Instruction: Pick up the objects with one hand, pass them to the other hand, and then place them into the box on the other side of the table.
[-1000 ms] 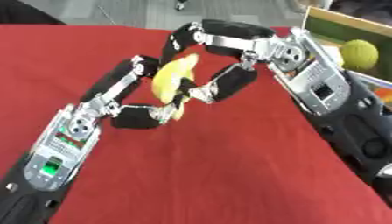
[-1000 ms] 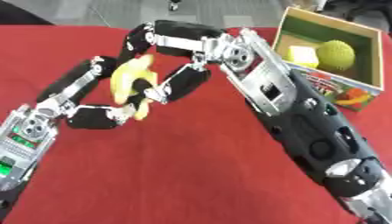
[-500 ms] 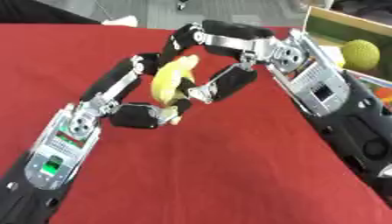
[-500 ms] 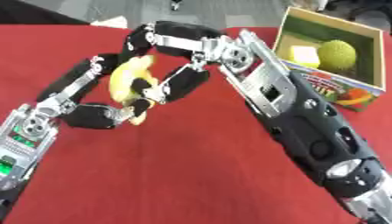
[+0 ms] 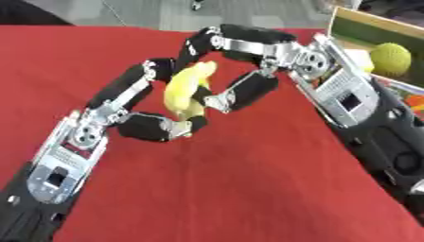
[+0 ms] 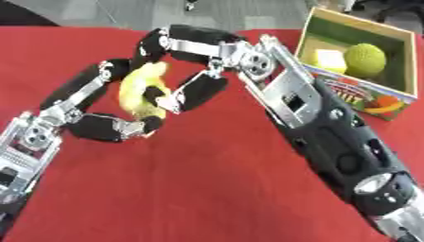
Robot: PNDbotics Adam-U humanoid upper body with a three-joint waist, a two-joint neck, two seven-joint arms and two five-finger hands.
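Banana (image 5: 187, 89) unmoved, box (image 6: 396, 99) fuller right-eye

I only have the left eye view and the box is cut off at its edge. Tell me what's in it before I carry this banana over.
Observer: The right eye view shows the whole box. A green round fruit sits inside, towards its right.
Operator: Give me anything next to it.
Observer: A pale yellow block lies just left of the fruit, close beside it.
Operator: Now tell me where the box's near wall runs.
Observer: It slants down to the right, printed with fruit pictures, just right of the right forearm. The banana is well to the left, with the fingers of the left hand and right hand both curled round it.
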